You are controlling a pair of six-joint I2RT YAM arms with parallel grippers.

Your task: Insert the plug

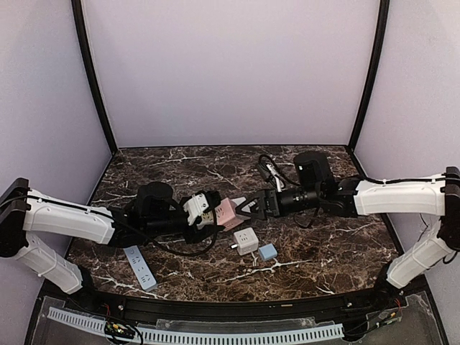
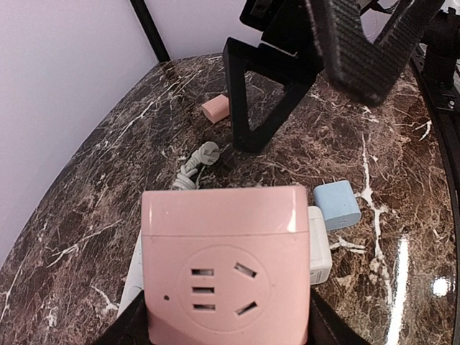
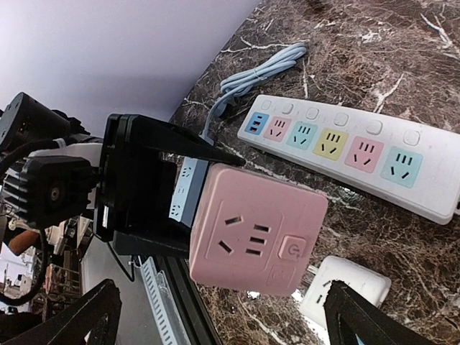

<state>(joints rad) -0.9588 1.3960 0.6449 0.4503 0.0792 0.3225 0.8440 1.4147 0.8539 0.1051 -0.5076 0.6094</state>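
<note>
My left gripper (image 1: 214,217) is shut on a pink cube socket (image 1: 228,213) and holds it above the table, its outlet face towards my right gripper. In the left wrist view the cube (image 2: 226,266) fills the bottom, with the jaws (image 2: 226,332) on its sides. My right gripper (image 1: 244,208) is open and empty, just right of the cube. In the right wrist view its fingers (image 3: 79,316) stand wide either side of the cube (image 3: 259,230). A grey plug with a cable (image 2: 201,158) lies on the table beyond the cube.
A white cube adapter (image 1: 246,241) and a blue one (image 1: 268,251) lie below the grippers. A long strip with coloured outlets (image 3: 352,151) lies under the left gripper. A white strip (image 1: 140,267) lies front left. A small pink block (image 2: 215,108) lies further off.
</note>
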